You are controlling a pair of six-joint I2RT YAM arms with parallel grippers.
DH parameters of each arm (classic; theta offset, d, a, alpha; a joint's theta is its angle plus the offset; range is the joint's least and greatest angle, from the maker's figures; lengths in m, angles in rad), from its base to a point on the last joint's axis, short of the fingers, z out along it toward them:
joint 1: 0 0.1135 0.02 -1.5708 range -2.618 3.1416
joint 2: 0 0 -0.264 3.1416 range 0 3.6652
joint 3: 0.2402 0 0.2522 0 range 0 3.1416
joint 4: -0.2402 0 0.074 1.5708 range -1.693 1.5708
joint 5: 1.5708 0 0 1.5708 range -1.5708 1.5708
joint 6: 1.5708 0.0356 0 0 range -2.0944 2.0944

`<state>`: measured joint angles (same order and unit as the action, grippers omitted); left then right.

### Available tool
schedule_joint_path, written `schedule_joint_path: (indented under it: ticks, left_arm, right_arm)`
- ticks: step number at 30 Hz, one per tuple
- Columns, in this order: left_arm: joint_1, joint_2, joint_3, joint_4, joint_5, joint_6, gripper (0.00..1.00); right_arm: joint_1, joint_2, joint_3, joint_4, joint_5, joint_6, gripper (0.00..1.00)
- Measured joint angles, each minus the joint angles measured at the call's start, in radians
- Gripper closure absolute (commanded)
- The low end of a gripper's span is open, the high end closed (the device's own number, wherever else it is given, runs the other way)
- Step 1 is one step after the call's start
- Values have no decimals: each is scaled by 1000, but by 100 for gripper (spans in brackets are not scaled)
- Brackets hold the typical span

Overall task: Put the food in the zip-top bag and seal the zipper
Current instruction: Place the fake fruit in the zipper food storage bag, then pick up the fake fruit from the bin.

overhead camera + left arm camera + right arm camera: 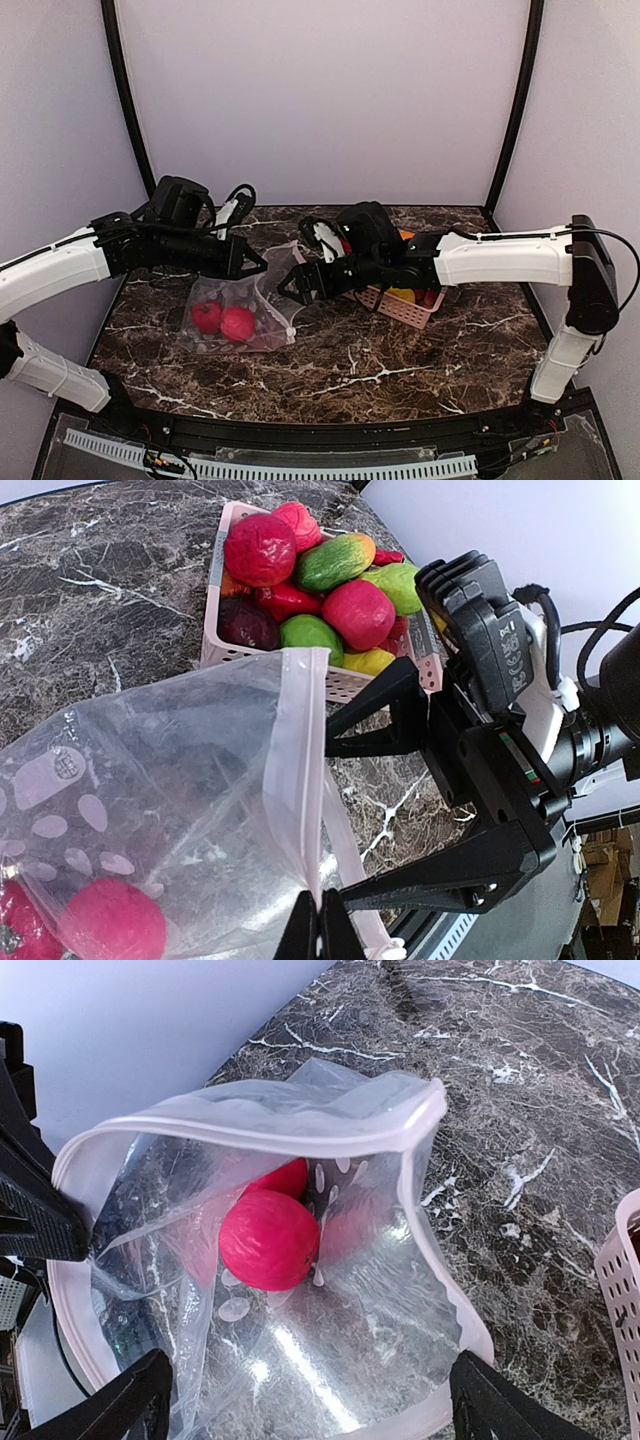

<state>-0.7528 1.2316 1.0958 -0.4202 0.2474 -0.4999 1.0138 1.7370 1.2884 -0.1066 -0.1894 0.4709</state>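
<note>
Gaping zip-top bag [330,1360]: rt wrist cam; heaped basket [212,610]: lt.

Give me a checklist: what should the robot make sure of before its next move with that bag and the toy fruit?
1. Mouth of the zip-top bag open: ok, its zipper rim gapes wide.
2. Bag held up: ok, the left gripper is shut on the zipper strip.
3. Right gripper free to fetch: ok, open and empty, at the bag mouth.
4. Fruit already packed: ok, two red fruits lie inside.
5. Ready to seal: not ok, toy food fills the basket.
6. Left pinch firm enough: cannot tell.
</note>
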Motion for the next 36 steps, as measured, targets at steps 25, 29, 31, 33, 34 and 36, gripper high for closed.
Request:
schedule_joint_path:
  ticks: [25, 29, 31, 33, 34, 36]
  left_arm:
    - [0, 0, 22, -49, -89, 48, 99]
    - [0, 0, 22, -48, -88, 48, 99]
    - [0, 0, 22, -47, -87, 48, 100]
    - [0, 0, 21, -46, -87, 48, 99]
    - [0, 0, 21, -46, -87, 48, 99]
    - [0, 0, 21, -46, -87, 48, 99]
  right_arm:
    - [-48, -320, -7, -219, 222, -71, 5]
    - [-136, -325, -50, -304, 285, -42, 5]
    - [-181, -325, -84, -337, 301, -22, 5]
    - [-224, -325, -113, -361, 304, -1, 5]
    - [-243, -325, -124, -373, 303, 8, 5]
    - [-279, -321, -137, -386, 301, 28, 4]
